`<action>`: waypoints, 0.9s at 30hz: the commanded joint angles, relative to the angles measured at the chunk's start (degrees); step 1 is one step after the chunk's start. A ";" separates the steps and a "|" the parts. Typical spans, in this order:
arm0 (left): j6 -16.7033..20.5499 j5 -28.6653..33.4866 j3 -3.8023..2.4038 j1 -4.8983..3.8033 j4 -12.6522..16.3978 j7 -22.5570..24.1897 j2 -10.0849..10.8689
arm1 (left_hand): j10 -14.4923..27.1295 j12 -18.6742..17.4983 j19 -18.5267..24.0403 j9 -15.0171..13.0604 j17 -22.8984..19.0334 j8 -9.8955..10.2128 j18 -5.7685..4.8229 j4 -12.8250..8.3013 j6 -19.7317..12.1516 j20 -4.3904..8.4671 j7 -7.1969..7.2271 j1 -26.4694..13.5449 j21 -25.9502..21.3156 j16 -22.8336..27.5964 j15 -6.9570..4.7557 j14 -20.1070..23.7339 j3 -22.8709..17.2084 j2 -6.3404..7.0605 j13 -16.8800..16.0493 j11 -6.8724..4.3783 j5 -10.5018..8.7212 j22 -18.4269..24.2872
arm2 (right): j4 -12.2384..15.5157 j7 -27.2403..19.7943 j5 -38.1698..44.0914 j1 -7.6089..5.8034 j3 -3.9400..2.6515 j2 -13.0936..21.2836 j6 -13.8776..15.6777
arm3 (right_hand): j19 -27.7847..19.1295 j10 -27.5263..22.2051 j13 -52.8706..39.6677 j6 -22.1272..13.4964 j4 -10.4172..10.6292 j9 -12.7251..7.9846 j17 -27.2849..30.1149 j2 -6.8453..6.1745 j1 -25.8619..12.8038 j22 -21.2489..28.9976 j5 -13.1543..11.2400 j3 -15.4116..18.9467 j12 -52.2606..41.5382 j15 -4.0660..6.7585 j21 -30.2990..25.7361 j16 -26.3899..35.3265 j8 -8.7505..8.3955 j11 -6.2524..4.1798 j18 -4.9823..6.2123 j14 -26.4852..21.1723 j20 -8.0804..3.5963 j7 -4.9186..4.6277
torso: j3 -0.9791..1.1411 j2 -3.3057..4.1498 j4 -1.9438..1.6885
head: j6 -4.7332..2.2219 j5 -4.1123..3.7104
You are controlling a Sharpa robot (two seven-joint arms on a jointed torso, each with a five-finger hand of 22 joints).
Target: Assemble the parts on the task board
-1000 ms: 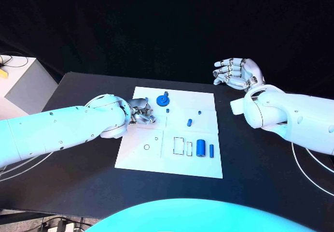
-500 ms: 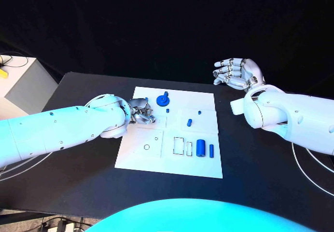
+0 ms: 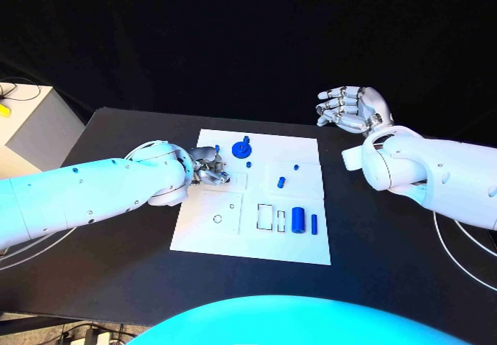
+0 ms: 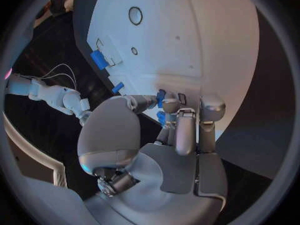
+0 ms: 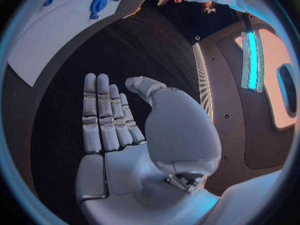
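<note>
Black table [image 3: 124, 266] under white task board [image 3: 300, 248], left hand [image 3: 207, 167] pinching blue part [image 4: 160, 99], right hand [image 3: 350, 108] released.

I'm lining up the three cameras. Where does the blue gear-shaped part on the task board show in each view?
Head view: blue gear near the task board's far edge.
Left wrist view: I cannot make it out.
Right wrist view: gear on the board.
Shared landmark: the white task board.
</note>
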State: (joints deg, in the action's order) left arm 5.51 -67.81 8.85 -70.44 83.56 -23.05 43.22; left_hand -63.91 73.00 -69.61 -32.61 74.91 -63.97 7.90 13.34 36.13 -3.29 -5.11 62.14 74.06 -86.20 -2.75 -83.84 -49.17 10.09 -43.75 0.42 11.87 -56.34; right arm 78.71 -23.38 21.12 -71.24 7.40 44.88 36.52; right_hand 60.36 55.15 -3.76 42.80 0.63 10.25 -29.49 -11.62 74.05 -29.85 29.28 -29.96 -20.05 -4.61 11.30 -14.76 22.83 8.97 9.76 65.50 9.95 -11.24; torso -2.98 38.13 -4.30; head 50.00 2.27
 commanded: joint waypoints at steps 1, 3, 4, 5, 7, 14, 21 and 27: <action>-1.11 -0.34 0.08 0.07 -0.11 -1.25 0.05 | -0.14 -0.21 -0.04 -0.10 4.94 -0.17 -0.76 -12.24 0.53 -0.11 0.04 0.76 0.10 -0.10 -0.12 -2.67 -12.02 -0.22 -0.05 0.25 0.18 -0.05 | 0.11 -0.73 0.12 0.00 -0.03 0.04 -0.76 | -0.11 0.15 0.09 -0.41 -0.44 -0.06 0.07 -0.01 -0.60 0.10 0.30 -0.01 0.21 -0.42 -0.32 0.28 0.03 0.28 0.42 -0.02 0.32 -2.30 | 0.04 0.02 0.01 | 0.00 0.02; -1.13 -0.36 0.08 0.07 -0.11 -1.29 0.06 | -0.14 -0.21 -0.04 -0.10 4.94 -0.17 -0.76 -12.24 0.53 -0.11 0.04 0.76 0.10 -0.10 -0.12 -2.67 -12.02 -0.22 -0.05 0.25 0.18 -0.05 | 0.10 -0.73 0.12 0.00 -0.03 0.04 -0.76 | -0.10 0.16 0.10 -0.40 -0.51 -0.06 0.12 -0.01 -0.57 0.21 0.39 -0.03 0.23 -0.42 -0.39 0.37 0.04 0.29 0.43 -0.01 0.33 -2.30 | 0.04 0.01 0.01 | 0.00 0.01; -1.14 -0.37 0.08 0.07 -0.11 -1.31 0.08 | -0.14 -0.21 -0.04 -0.10 4.94 -0.17 -0.76 -12.24 0.53 -0.11 0.04 0.76 0.10 -0.10 -0.12 -2.67 -12.02 -0.22 -0.05 0.25 0.18 -0.05 | 0.10 -0.73 0.12 0.00 -0.03 0.05 -0.77 | -0.10 0.16 0.10 -0.40 -0.51 -0.06 0.12 -0.01 -0.57 0.21 0.39 -0.03 0.23 -0.42 -0.39 0.37 0.04 0.29 0.43 -0.01 0.33 -2.30 | 0.05 0.01 0.02 | 0.00 0.02; -1.14 -0.37 0.08 0.07 -0.10 -1.32 0.08 | -0.14 -0.21 -0.04 -0.10 4.94 -0.17 -0.76 -12.24 0.53 -0.11 0.04 0.76 0.10 -0.10 -0.12 -2.67 -12.02 -0.22 -0.05 0.25 0.18 -0.05 | 0.10 -0.72 0.12 0.00 -0.03 0.05 -0.77 | -0.10 0.16 0.10 -0.40 -0.51 -0.06 0.12 -0.01 -0.57 0.21 0.39 -0.03 0.23 -0.42 -0.39 0.37 0.04 0.29 0.43 -0.01 0.33 -2.30 | 0.04 0.01 0.02 | 0.00 0.01; -1.19 -0.38 0.08 0.07 -0.10 -1.34 0.09 | -0.14 -0.20 -0.07 -0.06 4.91 -0.15 -0.77 -12.33 0.58 -0.12 0.04 0.93 0.15 -0.09 -0.12 -2.67 -12.03 -0.20 -0.09 0.25 0.25 -0.11 | 0.10 -0.72 0.12 0.00 -0.03 0.06 -0.77 | -0.10 0.16 0.10 -0.40 -0.51 -0.06 0.12 -0.01 -0.57 0.21 0.39 -0.03 0.23 -0.42 -0.39 0.37 0.04 0.29 0.43 -0.01 0.33 -2.30 | 0.03 0.02 0.01 | 0.00 -0.06; -1.45 -0.21 0.08 0.07 -0.02 -1.24 -0.05 | -0.24 -0.13 -0.10 -0.05 5.05 -0.14 -0.78 -12.35 0.60 -0.12 0.03 0.98 0.17 -0.14 -0.12 -2.72 -12.02 -0.18 -0.28 0.25 0.26 -0.16 | 0.13 -0.69 0.12 0.00 -0.03 0.08 -0.80 | -0.10 0.16 0.10 -0.40 -0.51 -0.06 0.12 -0.01 -0.57 0.21 0.39 -0.03 0.23 -0.42 -0.39 0.37 0.04 0.29 0.43 -0.01 0.33 -2.30 | 0.03 0.05 0.00 | 0.00 -0.12; -2.20 0.83 0.08 0.05 0.09 -1.21 -0.51 | -0.89 0.22 -0.20 0.09 5.60 -0.12 -0.82 -12.30 1.09 -0.18 0.08 0.77 0.27 -0.34 -0.09 -2.93 -11.51 0.38 -1.14 0.24 0.30 -0.33 | 0.14 -0.63 0.12 0.00 -0.03 0.10 -0.86 | -0.10 0.16 0.10 -0.40 -0.51 -0.06 0.12 -0.01 -0.57 0.21 0.39 -0.03 0.23 -0.42 -0.39 0.37 0.04 0.29 0.43 -0.01 0.33 -2.30 | 0.03 0.02 -0.02 | 0.00 -0.17; -1.90 1.34 0.08 0.04 0.24 -1.41 -0.95 | -3.43 1.10 -1.26 0.65 7.27 0.21 -1.10 -11.69 3.05 -0.01 0.87 -0.65 0.92 -0.95 -0.46 -3.62 -10.61 2.02 -4.05 -0.36 0.52 -1.76 | 0.11 -0.55 0.12 0.00 -0.03 0.08 -0.93 | -0.07 0.16 0.11 -0.41 -0.62 -0.08 0.20 0.03 -0.50 0.36 0.56 -0.07 0.27 -0.43 -0.47 0.51 0.05 0.29 0.44 0.00 0.34 -2.31 | 0.04 0.02 0.06 | 0.00 -0.17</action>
State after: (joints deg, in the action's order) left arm 5.01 -67.44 8.79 -70.56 83.57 -23.98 42.54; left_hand -67.10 73.89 -70.64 -32.04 74.91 -63.92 7.91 12.79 37.90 -3.30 -5.20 62.19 74.67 -86.94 -2.87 -83.96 -48.61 11.00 -47.60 0.10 12.20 -58.00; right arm 78.74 -23.37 21.11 -71.24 7.40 44.97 36.50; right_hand 60.36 55.15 -3.72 42.80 0.31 10.26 -29.33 -11.62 74.05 -29.53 29.64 -29.96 -20.06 -4.60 10.95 -14.32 22.83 8.97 9.76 65.50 9.95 -11.24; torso -2.94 38.16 -4.28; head 50.00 2.09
